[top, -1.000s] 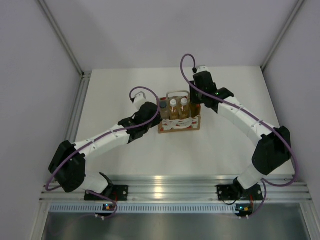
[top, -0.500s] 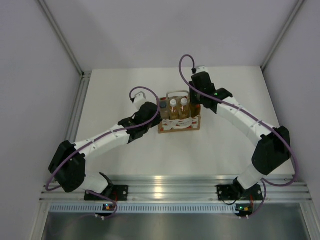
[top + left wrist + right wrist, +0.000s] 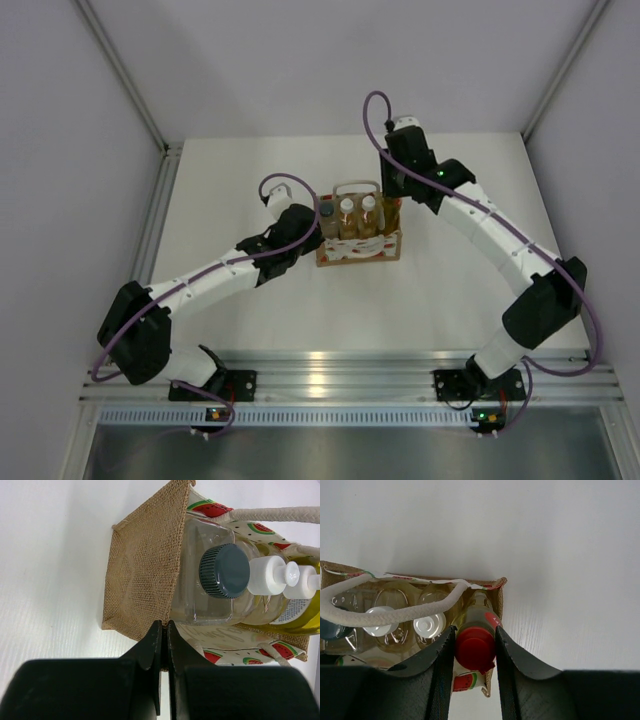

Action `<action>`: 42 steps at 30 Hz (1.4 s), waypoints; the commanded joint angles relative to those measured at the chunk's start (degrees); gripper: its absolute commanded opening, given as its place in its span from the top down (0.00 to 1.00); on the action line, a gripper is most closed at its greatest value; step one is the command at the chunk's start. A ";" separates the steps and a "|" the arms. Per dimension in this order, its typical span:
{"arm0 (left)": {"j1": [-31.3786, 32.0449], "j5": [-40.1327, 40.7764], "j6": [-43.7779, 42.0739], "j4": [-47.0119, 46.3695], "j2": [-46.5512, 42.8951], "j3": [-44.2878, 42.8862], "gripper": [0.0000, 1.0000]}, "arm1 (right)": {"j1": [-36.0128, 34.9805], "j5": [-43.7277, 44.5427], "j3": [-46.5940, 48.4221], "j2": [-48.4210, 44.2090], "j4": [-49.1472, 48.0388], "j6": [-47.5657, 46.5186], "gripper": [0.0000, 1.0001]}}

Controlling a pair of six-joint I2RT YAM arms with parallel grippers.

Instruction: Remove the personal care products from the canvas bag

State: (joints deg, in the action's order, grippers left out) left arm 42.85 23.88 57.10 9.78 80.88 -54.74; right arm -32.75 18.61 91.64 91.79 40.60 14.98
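The canvas bag [image 3: 358, 250] stands mid-table, tan with a watermelon-print band. My left gripper [image 3: 164, 626] is shut on the bag's left near corner edge [image 3: 145, 570]; in the top view it [image 3: 317, 236] sits at the bag's left end. Inside are the clear bottle with the dark grey cap [image 3: 224, 571] and two amber bottles with white caps [image 3: 267, 575] [image 3: 430, 624]. My right gripper [image 3: 475, 645] is shut on the red cap of the yellow bottle [image 3: 479, 611], which stands raised at the bag's right end [image 3: 392, 212], its base hidden.
The bag's white rope handle [image 3: 395, 611] arches over the bottles just left of the right gripper. White table [image 3: 450, 270] lies around the bag, with side walls and an aluminium rail [image 3: 330, 375] at the near edge.
The right gripper has risen and shifted toward the back with the yellow bottle in it, drawing it up at the bag's right end. The left arm and bag have stayed put.
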 commanded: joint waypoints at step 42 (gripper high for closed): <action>0.22 -1.29 1.70 1.12 1.30 1.48 1.00 | -1.35 5.99 -25.16 -40.89 -4.91 -0.49 1.00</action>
State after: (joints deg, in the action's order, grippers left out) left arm 42.85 23.64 58.81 9.80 81.01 -54.72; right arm -33.01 21.61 68.58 55.22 49.50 13.72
